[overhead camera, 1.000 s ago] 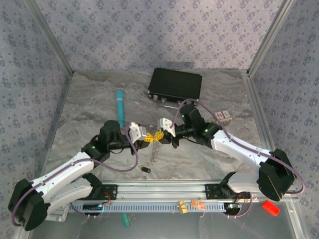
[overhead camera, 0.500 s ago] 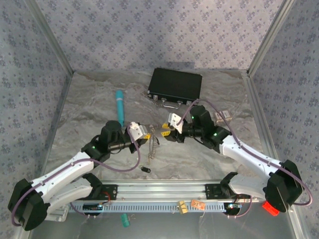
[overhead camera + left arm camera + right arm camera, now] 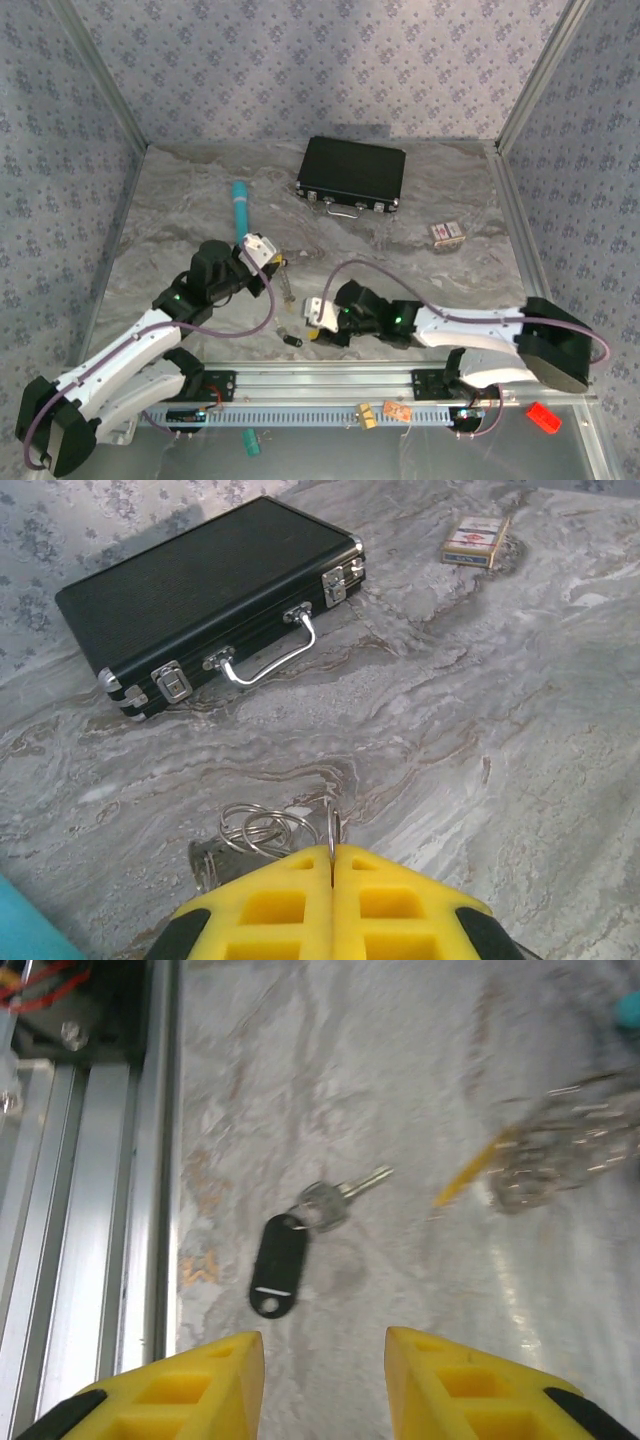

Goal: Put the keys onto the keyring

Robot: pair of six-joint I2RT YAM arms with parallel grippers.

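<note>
Our left gripper (image 3: 333,854) pinches the keyring (image 3: 262,830); right gripper (image 3: 322,1346) hangs open over the black-tagged key (image 3: 322,1205)
We should descend straddling its silvery head

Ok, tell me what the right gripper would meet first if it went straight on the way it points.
Most likely the small silver key with the black oval tag, lying on the grey marbled table ahead of the open right gripper, slightly left of its midline; depth is uncertain.
</note>
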